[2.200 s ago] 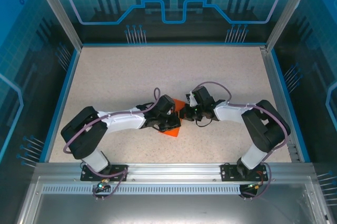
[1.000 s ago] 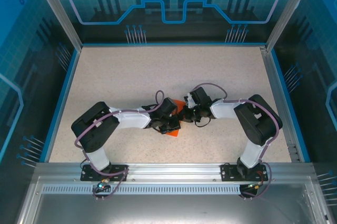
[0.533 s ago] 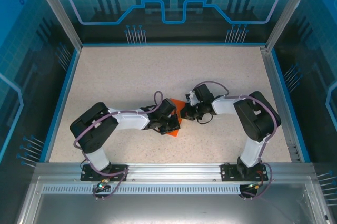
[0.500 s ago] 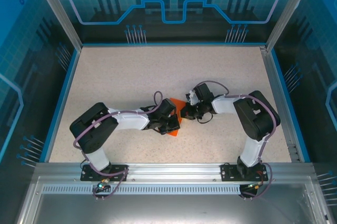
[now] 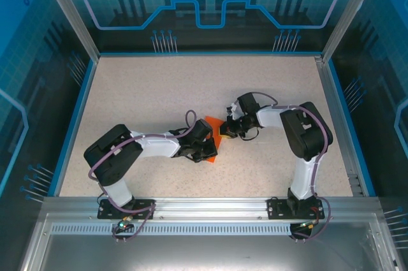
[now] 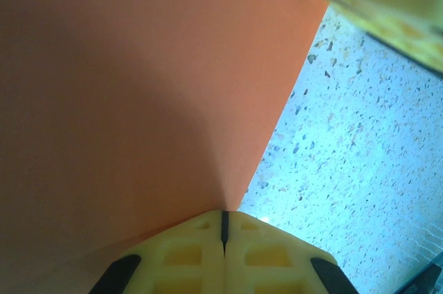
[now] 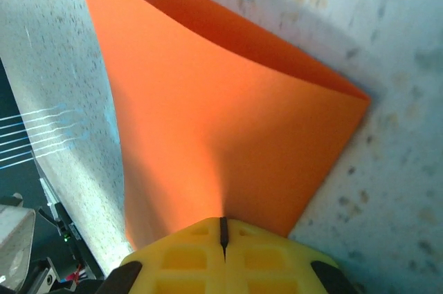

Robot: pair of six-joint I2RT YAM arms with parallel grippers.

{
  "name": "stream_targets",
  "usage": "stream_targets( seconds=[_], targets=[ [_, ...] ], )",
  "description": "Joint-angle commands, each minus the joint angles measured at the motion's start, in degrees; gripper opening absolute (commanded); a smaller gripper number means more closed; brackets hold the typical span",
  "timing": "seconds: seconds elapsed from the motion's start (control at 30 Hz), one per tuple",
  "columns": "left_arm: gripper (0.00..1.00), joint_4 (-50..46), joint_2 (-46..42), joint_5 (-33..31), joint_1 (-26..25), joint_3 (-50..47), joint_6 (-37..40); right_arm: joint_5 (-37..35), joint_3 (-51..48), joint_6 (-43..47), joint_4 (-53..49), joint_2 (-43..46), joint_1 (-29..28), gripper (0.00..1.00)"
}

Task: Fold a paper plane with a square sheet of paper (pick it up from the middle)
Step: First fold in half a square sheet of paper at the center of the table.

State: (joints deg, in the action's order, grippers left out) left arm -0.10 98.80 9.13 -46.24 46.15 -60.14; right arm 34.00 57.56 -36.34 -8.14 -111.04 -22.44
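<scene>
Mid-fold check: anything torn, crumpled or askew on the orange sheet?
Nothing stands out. The square sheet of paper is doubled over and bowed, not yet creased flat, pressed down by the shut left end effector and right end effector. No tear or crumple shows.

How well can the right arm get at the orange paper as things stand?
Yes, it seems so: the right hand is shut and touching the orange paper, with nothing between them. The left hand presses on the paper too, so moving it freely might be harder.
</scene>
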Motion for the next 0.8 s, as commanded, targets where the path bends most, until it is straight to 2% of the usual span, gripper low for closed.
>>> stream_targets(
  seconds=[0.0,0.53,0.63,0.77],
  targets=[
    [0.00,-9.58,0.51,1.59,-0.46,-2.99,-0.94,-13.46,2.57,1.31,1.27,-3.56,4.91,0.00],
    [0.00,-9.13,1.57,2.26,-0.43,-2.84,-0.70,-15.30,11.16,2.57,-2.99,-7.49,8.81,0.00],
    [0.00,-9.52,1.74,2.12,-0.45,-2.47,-0.52,-14.84,13.33,3.19,-4.63,-6.30,9.03,0.00],
    [0.00,-9.59,1.74,1.94,-0.48,-1.70,-0.41,-12.01,11.59,3.21,-4.48,-0.24,7.82,0.00]
  ],
)
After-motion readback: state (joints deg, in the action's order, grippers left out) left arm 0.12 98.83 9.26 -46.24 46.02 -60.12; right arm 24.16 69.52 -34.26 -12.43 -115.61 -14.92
